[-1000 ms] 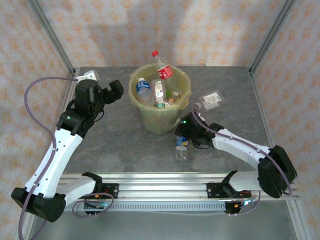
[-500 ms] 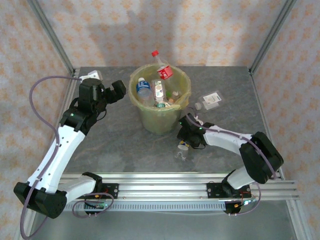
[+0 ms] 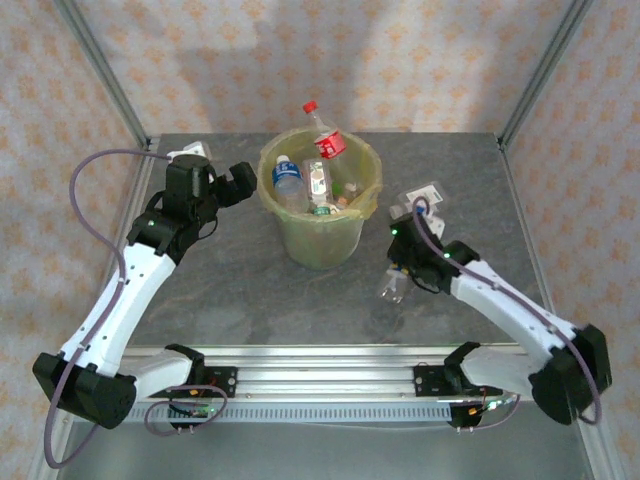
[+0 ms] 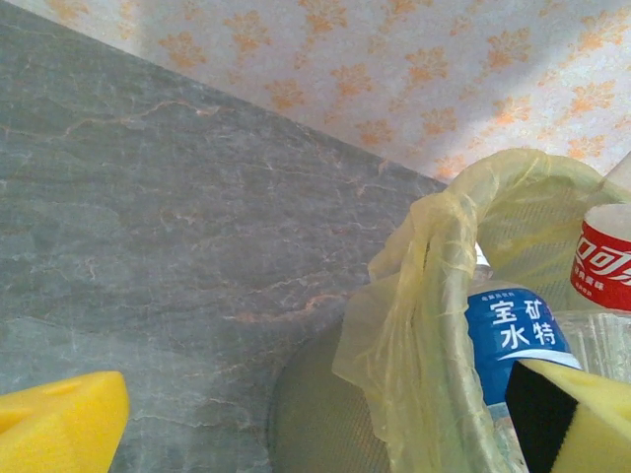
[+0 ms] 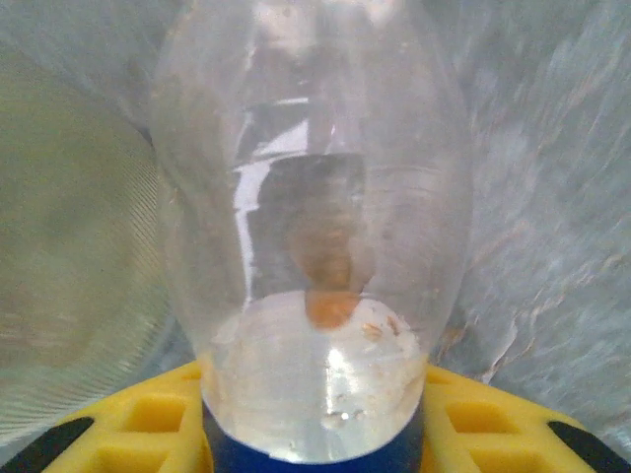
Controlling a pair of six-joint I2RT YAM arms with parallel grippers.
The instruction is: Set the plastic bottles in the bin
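Observation:
My right gripper [image 3: 402, 268] is shut on a clear bottle [image 3: 391, 289] with a blue label, held just above the table to the right of the bin [image 3: 322, 238]. In the right wrist view the bottle [image 5: 311, 217] stands between the yellow pads [image 5: 138, 424], with my right gripper [image 5: 314, 434] closed round its blue band. The pale-green bin has a yellow bag over its rim and holds several bottles; a red-capped one [image 3: 324, 136] sticks up. My left gripper [image 3: 236, 180] hangs open beside the bin's left rim [image 4: 434, 286], near a blue-labelled bottle [image 4: 513, 330] inside.
A flat clear bottle with a pale label [image 3: 426, 198] lies on the table right of the bin. The bin's ribbed wall [image 5: 59, 266] is close on the left of the held bottle. Metal frame posts stand at the table's back corners.
The right gripper has closed on the bottle that lay in front of the bin, lifted it and carried it to the right. The left gripper edged slightly toward the bin.

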